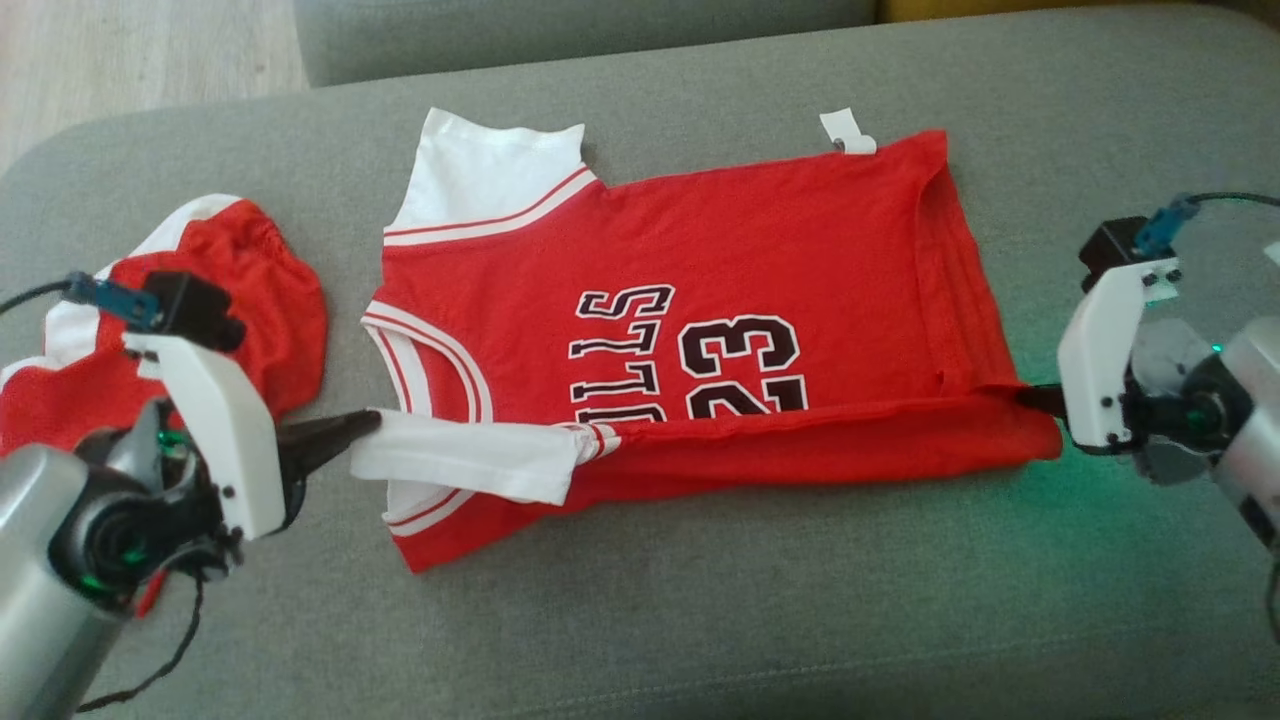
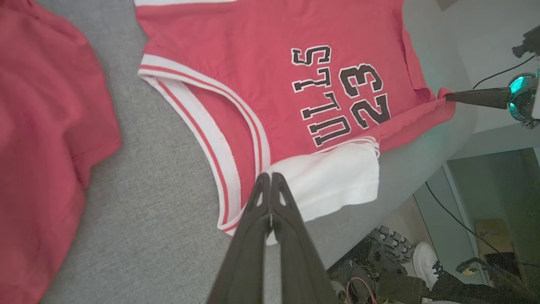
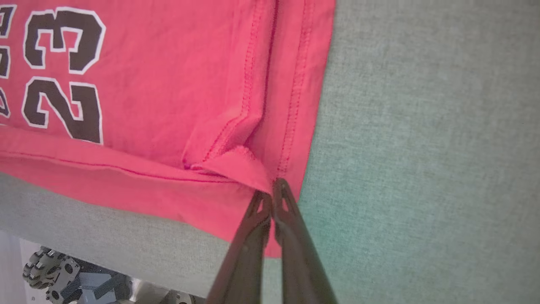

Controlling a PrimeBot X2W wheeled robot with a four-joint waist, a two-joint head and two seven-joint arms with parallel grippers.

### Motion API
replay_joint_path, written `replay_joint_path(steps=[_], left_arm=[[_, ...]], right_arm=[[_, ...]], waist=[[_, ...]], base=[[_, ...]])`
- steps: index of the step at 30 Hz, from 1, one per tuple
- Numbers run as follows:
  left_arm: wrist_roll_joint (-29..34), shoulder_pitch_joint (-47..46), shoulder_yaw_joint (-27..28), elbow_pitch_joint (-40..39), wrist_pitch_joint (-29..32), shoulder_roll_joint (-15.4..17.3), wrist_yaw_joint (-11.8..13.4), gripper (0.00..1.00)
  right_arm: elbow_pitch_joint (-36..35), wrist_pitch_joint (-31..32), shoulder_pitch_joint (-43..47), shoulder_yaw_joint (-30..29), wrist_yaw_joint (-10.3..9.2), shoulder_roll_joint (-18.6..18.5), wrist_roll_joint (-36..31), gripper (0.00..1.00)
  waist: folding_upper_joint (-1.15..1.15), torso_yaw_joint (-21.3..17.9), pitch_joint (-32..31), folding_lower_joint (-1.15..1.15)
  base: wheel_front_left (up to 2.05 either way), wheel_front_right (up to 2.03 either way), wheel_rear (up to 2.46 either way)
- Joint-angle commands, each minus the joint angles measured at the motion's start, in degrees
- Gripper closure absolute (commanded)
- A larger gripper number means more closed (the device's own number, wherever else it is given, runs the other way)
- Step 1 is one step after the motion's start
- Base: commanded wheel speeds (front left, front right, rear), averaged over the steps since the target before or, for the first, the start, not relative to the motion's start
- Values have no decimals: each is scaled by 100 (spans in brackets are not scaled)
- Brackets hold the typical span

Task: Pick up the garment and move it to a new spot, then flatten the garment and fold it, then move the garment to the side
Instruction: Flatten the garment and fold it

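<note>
At the two ends of the folded-over near edge, the left gripper (image 1: pixel 365 425) and the right gripper (image 1: pixel 1030 397), both fully closed, pinch the white sleeve (image 1: pixel 470 460) and the hem corner of the red basketball jersey (image 1: pixel 760 230) lying on the grey fabric cushion (image 1: pixel 700 640), its black lettering (image 1: pixel 625 340) partly hidden under that fold.

The garment (image 1: pixel 760 250) is matt red knit cloth with white ribbed trim and stitched hems; its black lettering (image 1: pixel 740 362) looks smoother, like a flat print. The cushion (image 1: pixel 700 620) is coarse grey woven fabric. At the frame's left, a second red garment (image 1: pixel 255 290) looks finely meshed. The left gripper (image 1: pixel 365 425) and right gripper (image 1: pixel 1030 398) look like dull dark plastic, with smooth white plastic brackets (image 1: pixel 215 430) and a silvery forearm (image 1: pixel 40 560). At the upper left is a pale wood floor (image 1: pixel 140 60).
</note>
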Motion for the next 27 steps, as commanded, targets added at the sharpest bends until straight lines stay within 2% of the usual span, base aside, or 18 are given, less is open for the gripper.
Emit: replay_joint_path(steps=[1, 15, 16, 17, 22, 27], left_arm=[[53, -456, 263, -36, -2, 190, -33, 100], [370, -950, 76, 688, -269, -289, -164, 100], [431, -1009, 73, 745, -328, -322, -154, 65], [492, -1062, 65, 806, -384, -359, -138, 0], [788, -1287, 94, 1177, -829, -547, -22, 0], [1075, -1460, 483, 1465, -2031, -808, 249, 0]], right_arm=[[-40, -108, -163, -82, -4, -8, -77, 100], [159, -686, -379, -40, -4, 249, -396, 100], [143, -791, -418, -33, -4, 258, -442, 85], [153, -918, -445, -35, -4, 264, -492, 0], [327, -1446, -518, -85, -4, 330, -594, 0], [387, -2399, -565, -261, -4, 351, -746, 0]], waist=[[0, 15, 40, 0], [0, 41, 405, 0], [0, 35, 437, 0], [0, 30, 463, 0], [0, 12, 512, 0], [0, 52, 410, 0]], base=[[0, 0, 0], [0, 0, 0], [0, 0, 0], [0, 0, 0], [0, 0, 0], [0, 0, 0]])
